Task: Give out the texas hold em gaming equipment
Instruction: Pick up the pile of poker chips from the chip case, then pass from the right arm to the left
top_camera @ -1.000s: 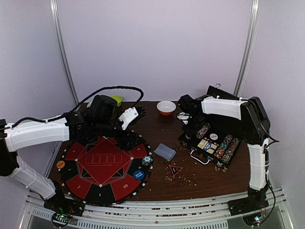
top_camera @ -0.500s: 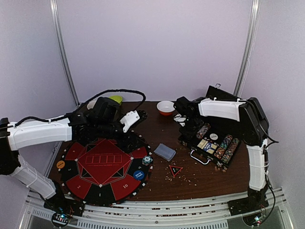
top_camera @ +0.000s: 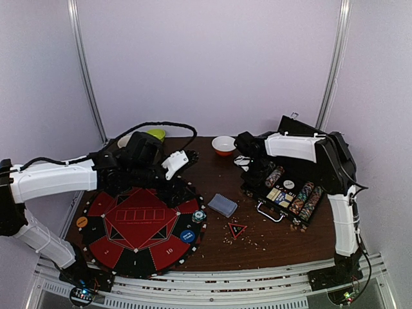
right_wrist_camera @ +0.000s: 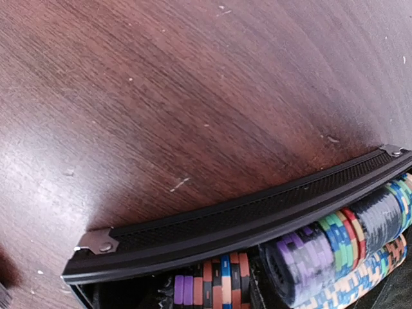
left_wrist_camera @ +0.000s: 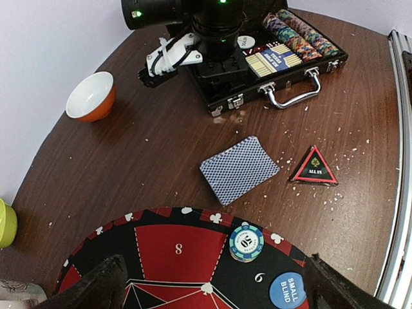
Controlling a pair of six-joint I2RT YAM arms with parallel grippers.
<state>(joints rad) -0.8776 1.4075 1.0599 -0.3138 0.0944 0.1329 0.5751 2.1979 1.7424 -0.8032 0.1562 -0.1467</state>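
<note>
A round red-and-black poker mat (top_camera: 138, 222) lies at the left. On its rim sit a striped chip (left_wrist_camera: 247, 241), a blue small-blind button (left_wrist_camera: 288, 291) and an orange button (top_camera: 82, 222). My left gripper (left_wrist_camera: 215, 293) hovers over the mat, open wide and empty. A grey-blue card deck (left_wrist_camera: 239, 168) and a red-black triangle marker (left_wrist_camera: 315, 168) lie on the bare wood. My right gripper (top_camera: 257, 171) reaches into the black chip case (top_camera: 290, 193). In the right wrist view a short stack of poker chips (right_wrist_camera: 219, 293) sits between its dark finger tips, beside full chip rows (right_wrist_camera: 335, 251).
An orange-and-white bowl (top_camera: 224, 145) stands at the back centre and a green mug (top_camera: 156, 134) at the back left. The case lid (top_camera: 302, 127) stands upright behind the case, and its handle (left_wrist_camera: 293, 96) faces the deck. Crumbs speckle the wood around the marker.
My right gripper has edged left and lower into the case's left end, and its jaws have narrowed. The left arm has dipped and swung very slightly right, still open.
</note>
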